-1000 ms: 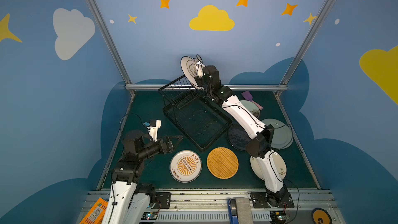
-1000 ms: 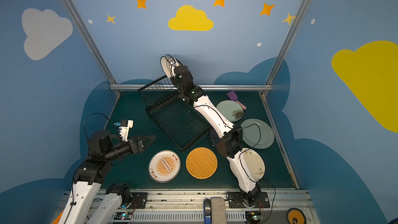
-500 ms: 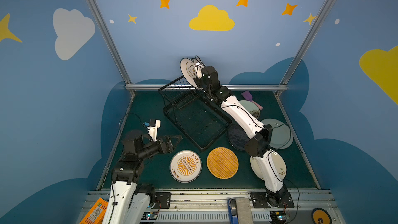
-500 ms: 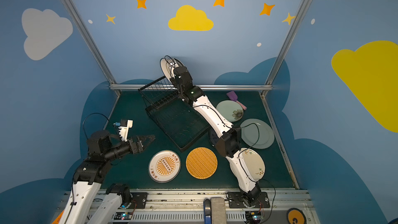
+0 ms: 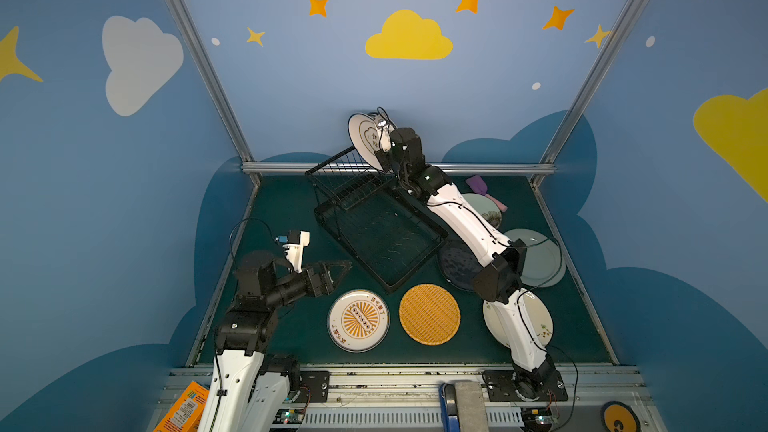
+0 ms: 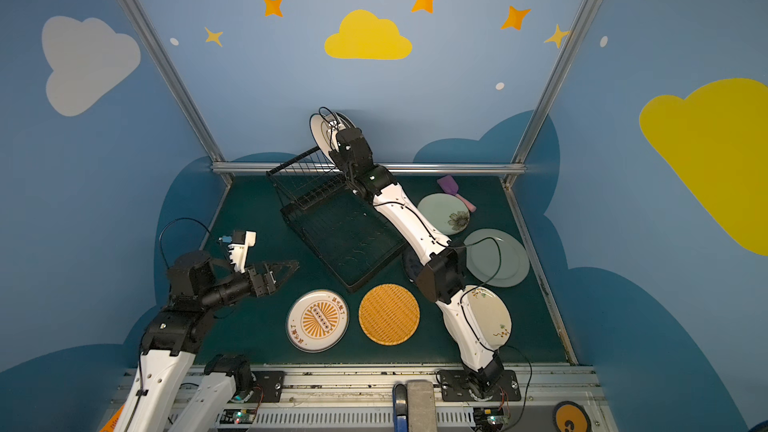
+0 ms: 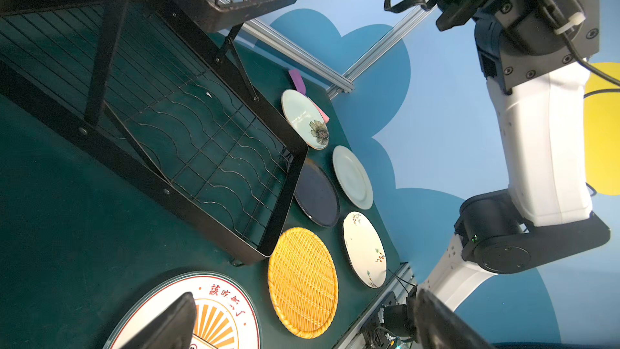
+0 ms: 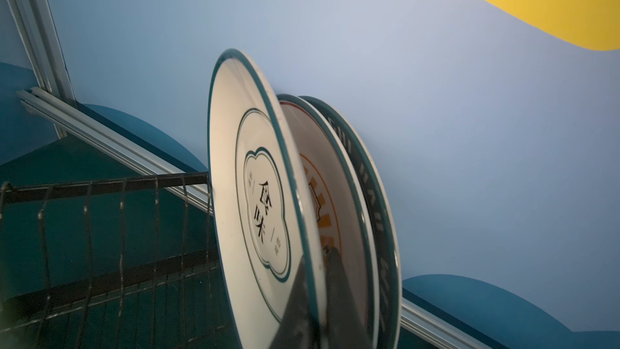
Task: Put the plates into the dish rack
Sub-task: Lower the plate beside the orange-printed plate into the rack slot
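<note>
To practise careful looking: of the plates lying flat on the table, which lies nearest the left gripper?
The white plate with the orange sunburst, close beside the left gripper. The woven orange plate lies farther right, and the rest sit beyond it.

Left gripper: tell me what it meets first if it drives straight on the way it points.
Most likely the dish rack, at the near side rim of its lower tray. The left gripper, jaws open, points at it with nothing in between. Its height is unclear from above, so it might pass over the rim.
</note>
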